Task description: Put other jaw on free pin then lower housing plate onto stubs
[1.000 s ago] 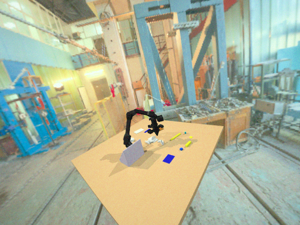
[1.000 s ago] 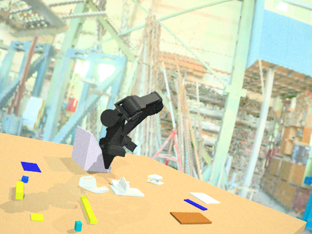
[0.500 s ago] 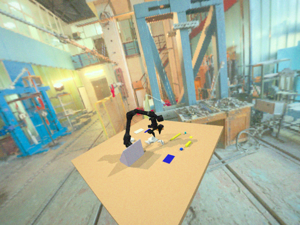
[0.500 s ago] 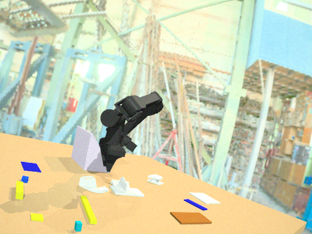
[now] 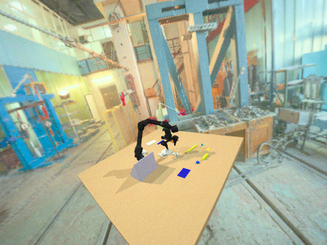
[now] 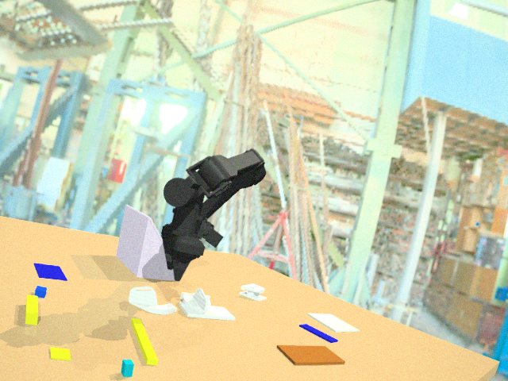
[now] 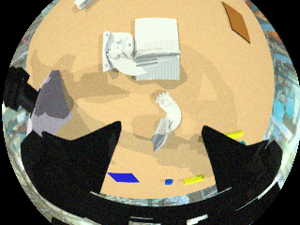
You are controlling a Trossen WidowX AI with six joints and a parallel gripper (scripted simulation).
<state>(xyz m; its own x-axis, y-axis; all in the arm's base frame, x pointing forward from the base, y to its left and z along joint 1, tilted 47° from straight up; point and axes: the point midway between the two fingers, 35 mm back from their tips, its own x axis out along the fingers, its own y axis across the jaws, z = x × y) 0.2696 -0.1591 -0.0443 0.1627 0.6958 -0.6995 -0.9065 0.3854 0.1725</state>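
My gripper (image 5: 170, 146) (image 7: 164, 127) is open and empty, above the loose white jaw (image 5: 175, 154) (image 6: 143, 300) (image 7: 173, 112). This curved jaw lies on the table, its toothed end toward the base in the wrist view. The white base (image 6: 219, 313) (image 7: 157, 30) has a ribbed slab and a raised pin block at its left in the wrist view. The other jaw (image 6: 199, 302) (image 7: 127, 67) lies across it. The free pin is too small to make out clearly. A small white two-layer part (image 5: 143, 153) (image 6: 252, 292) (image 7: 85, 4), seemingly the housing plate, stands apart from the base.
A lilac wedge (image 5: 145, 167) (image 6: 132, 241) (image 7: 52, 100) stands near the arm's base. A blue sheet (image 5: 184, 172) (image 6: 50, 271) and yellow bar (image 5: 191, 148) (image 6: 144, 342) lie near the jaw. A brown plate (image 6: 310, 355) (image 7: 235, 22) and white sheet (image 5: 151, 142) (image 6: 332, 322) lie farther off.
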